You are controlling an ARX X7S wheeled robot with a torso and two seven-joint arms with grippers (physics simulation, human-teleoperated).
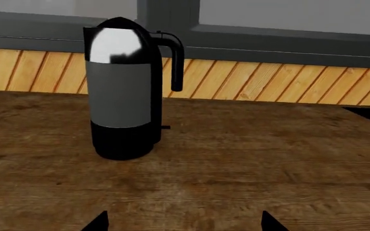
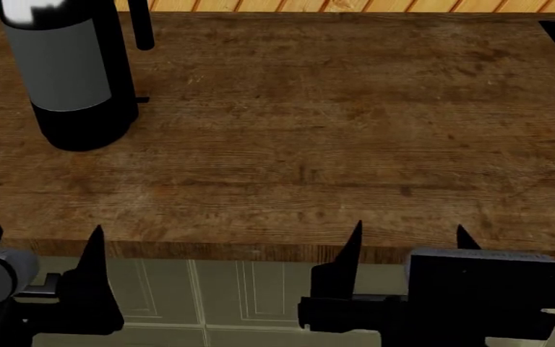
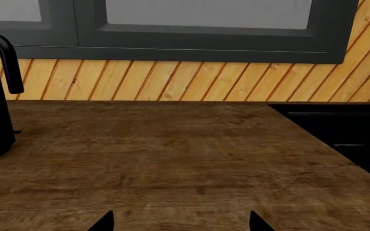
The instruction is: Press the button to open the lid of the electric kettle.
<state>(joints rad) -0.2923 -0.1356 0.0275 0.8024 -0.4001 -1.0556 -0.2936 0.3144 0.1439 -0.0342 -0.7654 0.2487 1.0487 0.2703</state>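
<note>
Grippers, two, nearest the head camera, along the bottom of the frame and short of the counter's front edge. Left gripper [image 2: 41, 242]: lower left, black pointed fingers spread apart, nothing between them. Right gripper [image 2: 407, 235]: lower centre to lower right, fingers likewise spread apart, holding nothing. Both sit well apart from the kettle.

Counter [image 2: 306, 144]: dark brown wood-grain top filling most of the head view; pale panelled cabinet fronts [image 2: 220, 296] show below its front edge at bottom centre.

Electric kettle [image 2: 70, 79]: upper left of the head view, upright on the counter, its top cropped by the frame edge. Matte grey cylindrical body, black base, curved black handle [image 2: 142, 29] on its right side, small black tab [image 2: 142, 99] sticking out near the base. In the left wrist view it stands whole, left of centre.

Lid [image 1: 116, 41]: glossy black cap atop the kettle, seated shut, bright white reflection on its face; upper left of the left wrist view.

Backsplash [image 1: 269, 79]: diagonal light wood slats running across behind the counter in both wrist views.

Window frame [image 3: 204, 38]: dark grey, above the slats, grey panes within.

Dark recess [image 3: 339, 130]: black area at the right edge of the right wrist view, set against the counter's right end; what it is cannot be told.
</note>
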